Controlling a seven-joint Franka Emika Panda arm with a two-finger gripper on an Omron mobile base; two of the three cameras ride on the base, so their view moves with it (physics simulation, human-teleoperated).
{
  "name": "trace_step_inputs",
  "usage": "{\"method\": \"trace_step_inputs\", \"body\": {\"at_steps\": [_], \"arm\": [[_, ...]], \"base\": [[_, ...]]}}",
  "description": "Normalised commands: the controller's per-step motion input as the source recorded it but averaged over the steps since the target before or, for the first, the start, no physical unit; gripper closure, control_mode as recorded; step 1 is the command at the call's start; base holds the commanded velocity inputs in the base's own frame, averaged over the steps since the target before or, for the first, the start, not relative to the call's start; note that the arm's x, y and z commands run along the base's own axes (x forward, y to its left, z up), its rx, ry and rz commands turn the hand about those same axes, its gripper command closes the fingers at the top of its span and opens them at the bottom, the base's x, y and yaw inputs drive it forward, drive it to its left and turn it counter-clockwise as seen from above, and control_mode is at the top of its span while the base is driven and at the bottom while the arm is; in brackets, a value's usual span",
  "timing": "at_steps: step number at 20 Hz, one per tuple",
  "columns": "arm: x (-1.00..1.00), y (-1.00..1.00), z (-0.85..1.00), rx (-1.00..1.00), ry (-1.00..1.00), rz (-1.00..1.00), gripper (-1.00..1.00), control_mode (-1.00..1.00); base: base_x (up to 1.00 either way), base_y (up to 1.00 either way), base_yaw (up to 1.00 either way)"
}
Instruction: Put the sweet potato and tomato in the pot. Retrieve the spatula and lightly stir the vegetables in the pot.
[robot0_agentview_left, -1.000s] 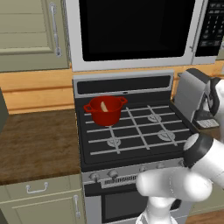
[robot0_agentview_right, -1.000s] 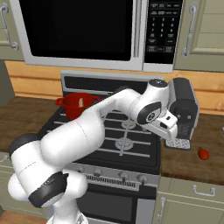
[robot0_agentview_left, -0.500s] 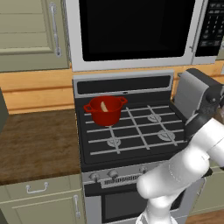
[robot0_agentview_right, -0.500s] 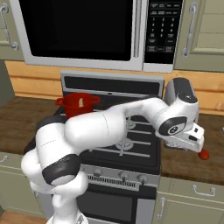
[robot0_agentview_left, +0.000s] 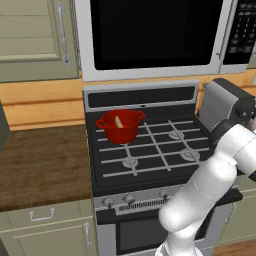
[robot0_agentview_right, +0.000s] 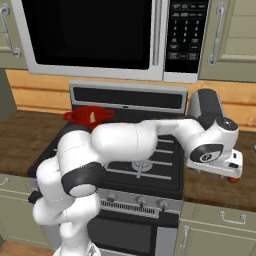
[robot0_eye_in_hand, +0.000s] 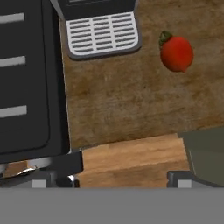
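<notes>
The tomato (robot0_eye_in_hand: 176, 52) is red with a green stem. It lies on the wooden counter (robot0_eye_in_hand: 122, 100) right of the stove, and in the right base view the tomato (robot0_agentview_right: 233, 179) peeks out under my hand. My gripper (robot0_eye_in_hand: 111, 176) hangs open above the counter, apart from the tomato and with nothing between its fingers. On the stove's back left burner stands the red pot (robot0_agentview_left: 120, 128), with the pale sweet potato (robot0_agentview_left: 118, 121) inside it. The pot (robot0_agentview_right: 88, 115) is partly hidden by my arm. The spatula is out of view.
A grey countertop machine (robot0_agentview_left: 224, 100) stands at the back right of the stove; its slotted drip tray (robot0_eye_in_hand: 103, 30) lies just left of the tomato. The black stove (robot0_eye_in_hand: 26, 87) borders the counter. The counter's front edge (robot0_eye_in_hand: 131, 159) runs below the gripper.
My arm has swung right, off the stove and out over the right counter, and the hand has come down near the tomato. The gripper has stayed open. The pot and sweet potato have not moved.
</notes>
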Motion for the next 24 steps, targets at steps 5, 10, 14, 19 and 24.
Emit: {"method": "trace_step_inputs", "body": {"at_steps": [5, 10, 14, 19, 24], "arm": [[0.36, -0.31, -0.17, -0.03, 0.0, 0.1, -1.0, -1.0], [0.23, -0.3, -0.16, -0.05, 0.0, 0.07, -1.0, -1.0], [0.0, -0.04, -0.35, -0.09, -0.05, 0.03, -1.0, -1.0], [0.0, 0.0, -0.58, -0.09, -0.16, 0.0, -1.0, -1.0], [0.04, -0.01, -0.3, -0.07, -0.23, 0.0, -1.0, -1.0]], "base": [[0.0, 0.0, 0.0], [0.0, 0.0, 0.0], [0.0, 0.0, 0.0], [0.0, 0.0, 0.0], [0.0, 0.0, 0.0]]}}
